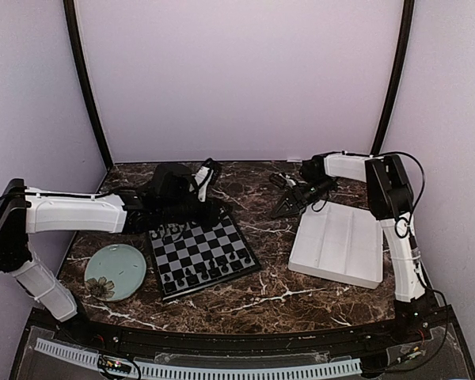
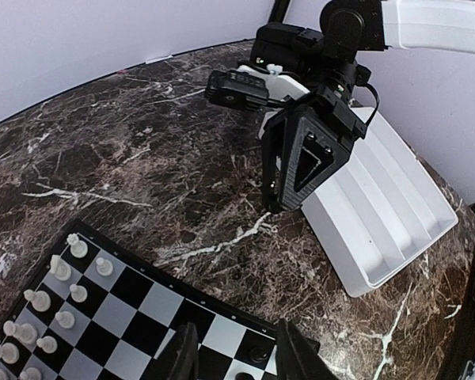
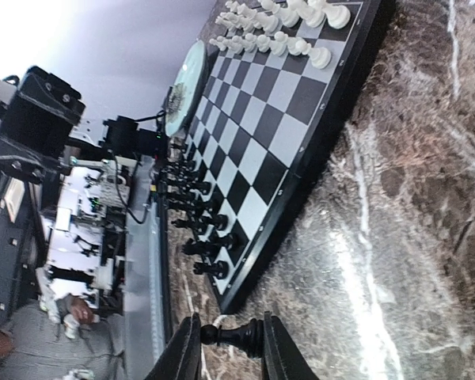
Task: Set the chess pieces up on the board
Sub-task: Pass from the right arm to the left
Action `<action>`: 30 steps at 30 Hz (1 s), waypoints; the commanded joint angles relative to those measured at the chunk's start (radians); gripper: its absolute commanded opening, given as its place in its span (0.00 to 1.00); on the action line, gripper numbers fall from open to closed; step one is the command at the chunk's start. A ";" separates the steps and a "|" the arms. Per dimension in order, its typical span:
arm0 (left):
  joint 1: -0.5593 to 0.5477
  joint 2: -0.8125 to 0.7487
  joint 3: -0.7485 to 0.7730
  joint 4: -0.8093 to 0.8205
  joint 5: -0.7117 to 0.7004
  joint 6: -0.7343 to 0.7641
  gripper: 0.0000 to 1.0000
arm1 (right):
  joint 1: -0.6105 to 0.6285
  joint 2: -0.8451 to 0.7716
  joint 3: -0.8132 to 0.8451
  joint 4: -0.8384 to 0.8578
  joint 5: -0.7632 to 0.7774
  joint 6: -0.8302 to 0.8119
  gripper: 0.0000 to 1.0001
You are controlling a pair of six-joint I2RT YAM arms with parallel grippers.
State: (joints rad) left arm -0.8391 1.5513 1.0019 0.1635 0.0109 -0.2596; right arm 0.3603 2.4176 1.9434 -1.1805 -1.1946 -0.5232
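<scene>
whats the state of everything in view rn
board: lying flat
white pieces: standing, far rows
black pieces: standing, near rows
left fingers: open above board
right fingers: shut on black piece
tray: open side up
plate: right side up

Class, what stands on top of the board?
On the board, white pieces stand along far rows and black pieces along near rows. The left pincer covers some far-edge squares in the top view.
</scene>
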 commanded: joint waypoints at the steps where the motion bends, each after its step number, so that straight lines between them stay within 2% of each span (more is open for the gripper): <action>1: -0.022 0.039 0.054 0.063 0.095 0.114 0.35 | 0.006 -0.071 -0.121 0.112 -0.164 0.187 0.26; 12: -0.046 0.236 0.164 0.248 0.156 0.242 0.36 | 0.008 -0.246 -0.352 0.522 -0.316 0.588 0.26; 17: -0.059 0.277 0.165 0.360 0.174 0.253 0.37 | 0.009 -0.303 -0.413 0.630 -0.332 0.685 0.27; 23: -0.065 0.309 0.171 0.447 0.190 0.253 0.38 | 0.010 -0.343 -0.443 0.681 -0.335 0.735 0.27; 30: -0.077 0.349 0.225 0.439 0.206 0.293 0.37 | 0.015 -0.366 -0.466 0.725 -0.335 0.771 0.27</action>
State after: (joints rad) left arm -0.9070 1.8908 1.1751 0.5632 0.1959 0.0006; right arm 0.3668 2.0941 1.4902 -0.5144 -1.5074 0.2115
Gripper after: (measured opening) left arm 0.374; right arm 0.266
